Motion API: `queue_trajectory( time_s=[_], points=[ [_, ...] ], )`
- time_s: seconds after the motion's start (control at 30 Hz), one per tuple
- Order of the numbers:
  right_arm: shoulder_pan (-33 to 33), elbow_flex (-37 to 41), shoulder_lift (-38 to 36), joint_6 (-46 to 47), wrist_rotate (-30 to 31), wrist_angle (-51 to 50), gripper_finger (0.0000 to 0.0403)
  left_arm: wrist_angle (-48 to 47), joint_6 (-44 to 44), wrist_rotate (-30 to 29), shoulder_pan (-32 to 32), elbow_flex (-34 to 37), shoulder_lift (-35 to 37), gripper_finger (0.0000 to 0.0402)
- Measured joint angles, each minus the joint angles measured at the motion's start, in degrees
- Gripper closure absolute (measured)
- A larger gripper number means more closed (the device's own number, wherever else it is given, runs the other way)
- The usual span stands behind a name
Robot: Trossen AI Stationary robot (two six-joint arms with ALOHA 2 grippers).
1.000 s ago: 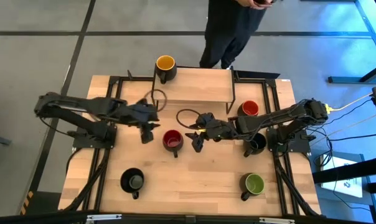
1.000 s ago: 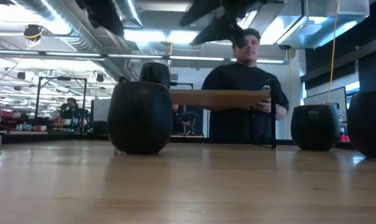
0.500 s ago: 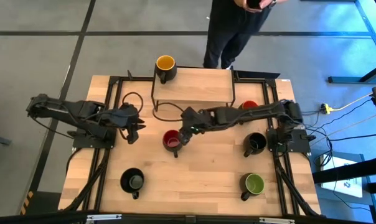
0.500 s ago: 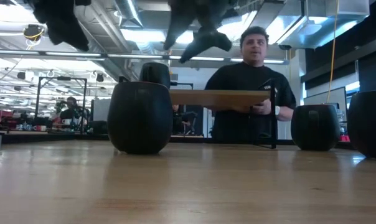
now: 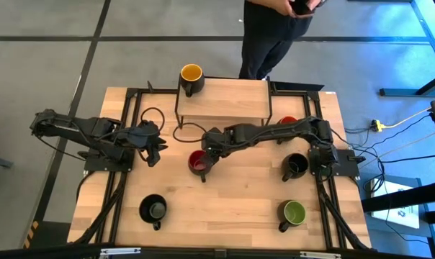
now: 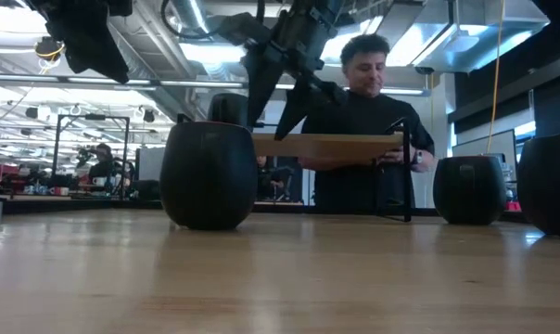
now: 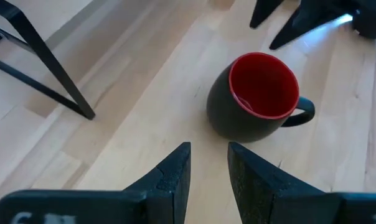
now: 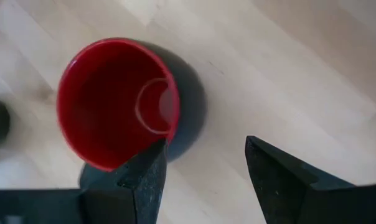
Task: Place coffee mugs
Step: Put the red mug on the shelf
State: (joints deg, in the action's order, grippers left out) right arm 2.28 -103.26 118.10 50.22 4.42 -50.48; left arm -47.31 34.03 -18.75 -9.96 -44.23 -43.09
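Note:
The red-inside mug stands on the table in front of the wooden shelf. My right gripper hangs open just above the mug's right side. In the right wrist view one finger is over the rim of the mug and the other is outside its wall. In the low view its fingers point down above the mug. My left gripper hovers to the mug's left, narrowly open, and faces the mug. The yellow-inside mug stands on the shelf's far left corner.
An orange-red-inside mug shows partly under my right arm. One black mug stands at the right, another near left, and a green-inside one near right. A person stands beyond the far edge.
My right gripper has moved toward the table's left and down, from beside the red-inside mug to just above its rim. My left gripper drew back toward the left edge, then held still. No mug has moved.

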Motion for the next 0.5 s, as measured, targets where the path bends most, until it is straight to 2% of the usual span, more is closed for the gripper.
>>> queue_trajectory(
  time_s=[0.3, 0.5],
  points=[
    [-0.07, 0.02, 0.18, 0.98, 1.34, 4.43, 0.0199, -0.02, -0.05, -0.71, 0.00, 0.00, 0.00, 0.0301],
    [0.00, 0.09, 3.04, 1.48, 2.69, 7.39, 0.0199, -0.12, -0.08, -1.63, 0.02, -0.02, -0.02, 0.0301]
  ],
)
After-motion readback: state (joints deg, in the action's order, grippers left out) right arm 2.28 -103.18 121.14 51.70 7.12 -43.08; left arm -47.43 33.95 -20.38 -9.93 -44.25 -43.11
